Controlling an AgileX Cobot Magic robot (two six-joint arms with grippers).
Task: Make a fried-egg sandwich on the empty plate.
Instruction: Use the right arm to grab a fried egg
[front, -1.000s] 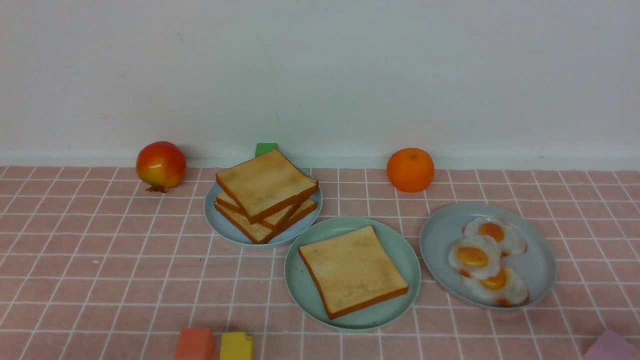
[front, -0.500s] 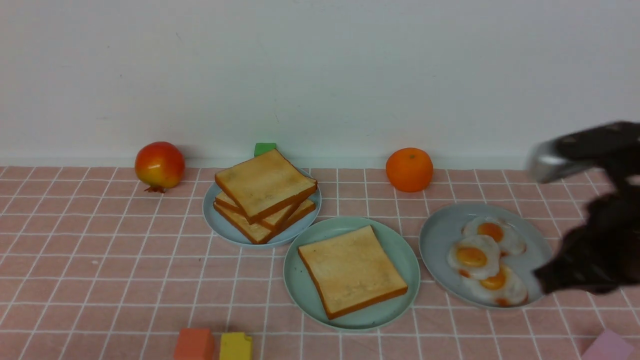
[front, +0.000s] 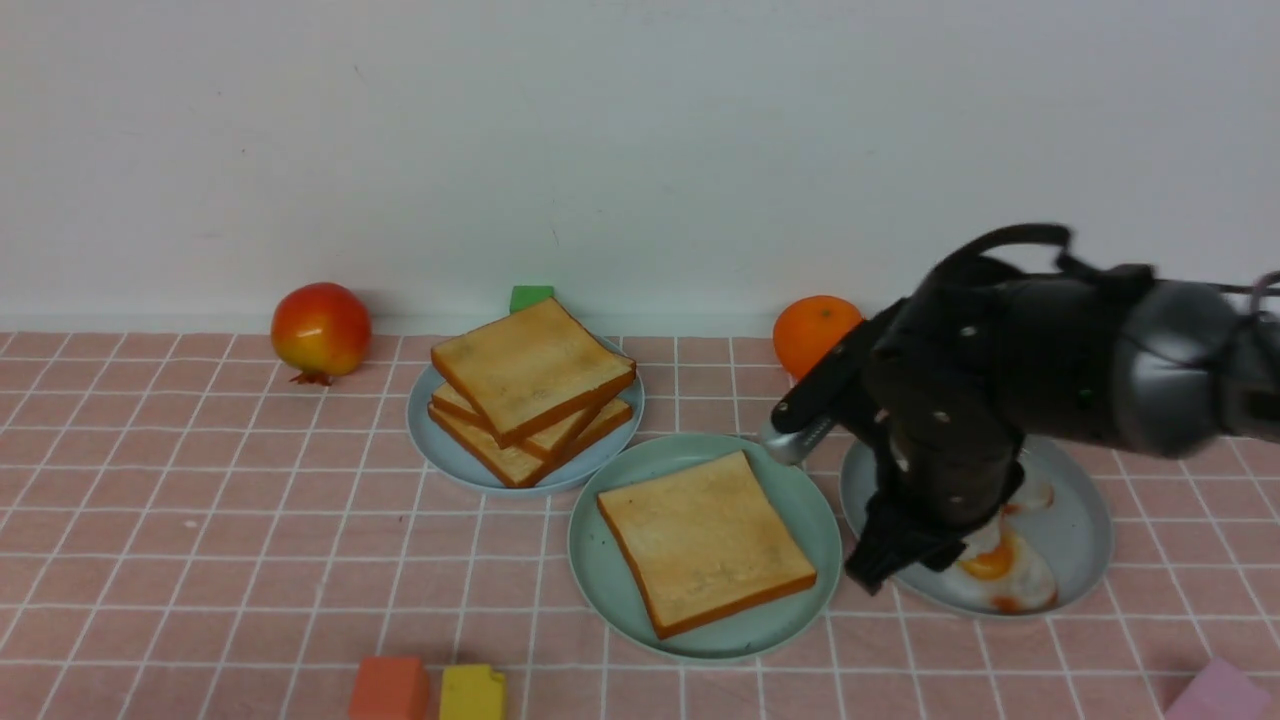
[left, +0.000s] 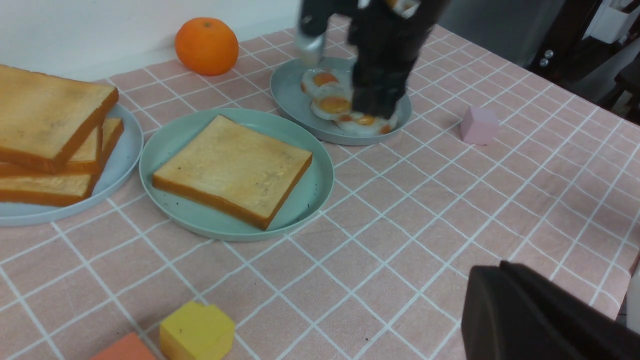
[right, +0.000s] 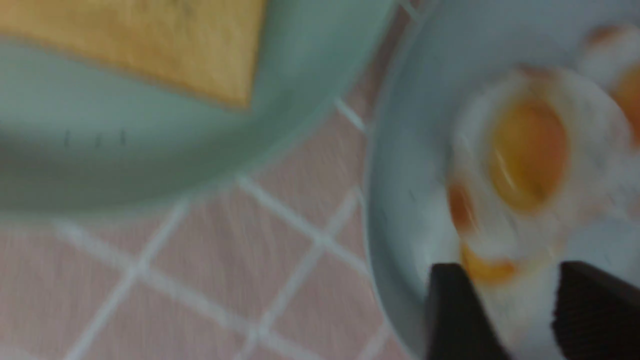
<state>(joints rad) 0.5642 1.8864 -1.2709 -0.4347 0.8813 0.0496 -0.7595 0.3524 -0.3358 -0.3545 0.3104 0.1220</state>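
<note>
1. The left gripper (left: 495, 300) is seen only at the edge of its own wrist view. Its fingers are pressed together and nothing is held.
2. A pomegranate (front: 320, 330) is set at the far left, near the wall.
3. An orange block (front: 388, 688) and a yellow block (front: 472, 692) are placed side by side at the near edge.
4. A stack of toast (front: 530, 395) is piled on the left grey plate (front: 440, 450), with a green block (front: 530, 297) behind it.
5. One toast slice (front: 705, 540) is laid flat on the green plate (front: 800, 500) in the middle.
6. An orange (front: 810, 330) is partly hidden behind the right arm.
7. The right gripper (right: 507, 280) is held low over the eggs (front: 1000, 570) on the right grey plate (front: 1080, 520). Its fingers are spread, with egg white seen between them; whether the egg is touched cannot be told.
8. A pink block (front: 1220, 695) is seen at the near right corner.
</note>
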